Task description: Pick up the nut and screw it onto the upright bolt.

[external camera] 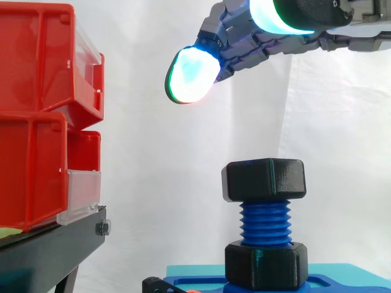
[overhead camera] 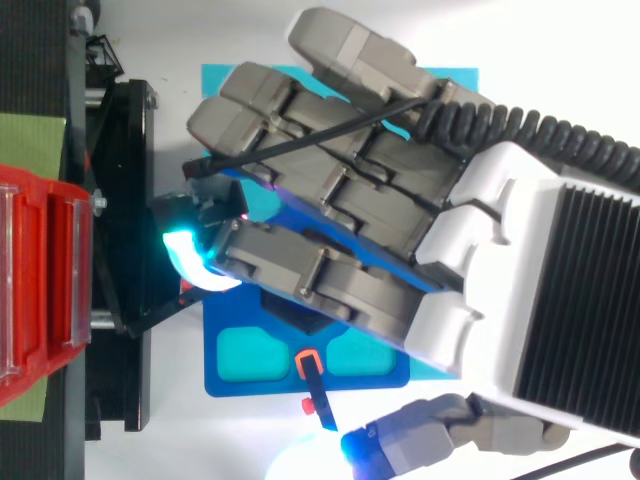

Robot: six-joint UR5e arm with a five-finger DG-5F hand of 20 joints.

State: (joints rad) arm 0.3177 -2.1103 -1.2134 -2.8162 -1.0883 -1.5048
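A blue threaded bolt (external camera: 266,223) stands upright on a blue base plate (external camera: 342,282). A black hex nut (external camera: 264,179) sits on the top of its thread, and a second black hex piece (external camera: 266,265) sits at its foot. My hand (external camera: 244,43) hovers above and slightly left of the bolt, well clear of the nut, with its fingers stretched out and nothing in them. One glowing fingertip pad (external camera: 192,73) points down to the left. In the top view my hand (overhead camera: 480,230) covers the bolt; the blue base plate (overhead camera: 235,370) shows beneath it.
Stacked red bins (external camera: 36,122) on a black stand (external camera: 55,244) fill the left side, close to the bolt. The base plate lies on a cyan mat (overhead camera: 220,80). A small red and black clip (overhead camera: 310,375) rests on the plate's near edge.
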